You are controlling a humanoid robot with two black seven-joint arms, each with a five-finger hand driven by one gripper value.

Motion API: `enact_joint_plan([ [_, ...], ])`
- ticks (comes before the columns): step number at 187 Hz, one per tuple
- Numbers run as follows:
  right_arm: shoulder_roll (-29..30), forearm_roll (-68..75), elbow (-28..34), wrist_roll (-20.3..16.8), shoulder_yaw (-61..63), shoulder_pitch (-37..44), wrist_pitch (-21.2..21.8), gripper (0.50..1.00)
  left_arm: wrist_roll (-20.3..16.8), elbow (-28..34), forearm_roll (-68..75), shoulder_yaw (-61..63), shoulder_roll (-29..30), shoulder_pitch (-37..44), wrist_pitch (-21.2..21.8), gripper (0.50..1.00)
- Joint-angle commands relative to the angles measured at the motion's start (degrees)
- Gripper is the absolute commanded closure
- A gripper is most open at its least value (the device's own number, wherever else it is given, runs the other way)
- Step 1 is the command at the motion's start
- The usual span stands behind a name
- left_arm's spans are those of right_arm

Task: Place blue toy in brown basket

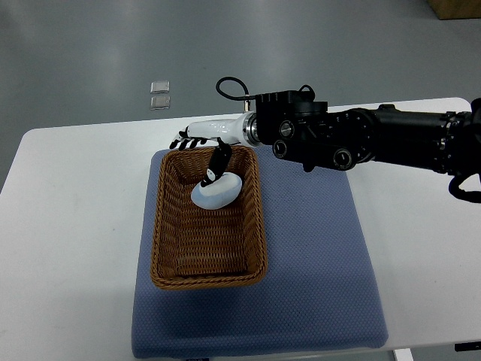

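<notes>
Right hand (pixel 201 139) comes in from the right edge on a black forearm and sits over the far rim of the brown wicker basket (pixel 208 219), white palm roughly level, black fingers (pixel 183 138) fanned out past the rim toward the left. Fingers look spread and slack, nothing gripped between them. One dark digit, likely the thumb (pixel 219 160), points down into the basket and reaches the top of the blue toy (pixel 216 191); can't tell if it's touching or just above. Toy is a pale blue rounded lump, lying inside the basket at the far end, on the woven floor near the back wall. Basket stands on a blue mat (pixel 316 256) on the white table (pixel 68 226). Left arm not in frame. My read: placement is essentially done, toy is in and the hand has let go, so we're at the release/withdraw step. Next move calls for lifting the hand straight up and clear first, then pulling back to the right; watch that the downward digit doesn't drag the toy or snag the rim and shift the basket on the mat.
</notes>
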Motion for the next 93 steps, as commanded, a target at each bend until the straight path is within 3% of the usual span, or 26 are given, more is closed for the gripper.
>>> enact_joint_plan([
  [1, -2.01, 0.81, 0.10, 0.03, 5.96, -0.41, 0.06, 0.632, 0.00, 0.07, 0.01, 0.00, 0.00, 0.00, 0.00, 0.500],
  [20, -6.06, 3.71, 0.01, 1.70, 11.77, -2.17, 0.06, 0.632, 0.00, 0.07, 0.01, 0.09, 0.00, 0.00, 0.00, 0.500],
  [52, -13.27, 10.56, 0.01, 4.87, 26.26, -12.27, 0.14, 0.632, 0.00, -0.02, 0.01, 0.27, 0.00, 0.00, 0.00, 0.500],
  [93, -13.00, 18.74, -0.25, 6.18, 51.14, -29.85, 0.58, 0.632, 0.09, -0.11, 0.10, 0.44, 0.00, 0.00, 0.00, 0.500],
])
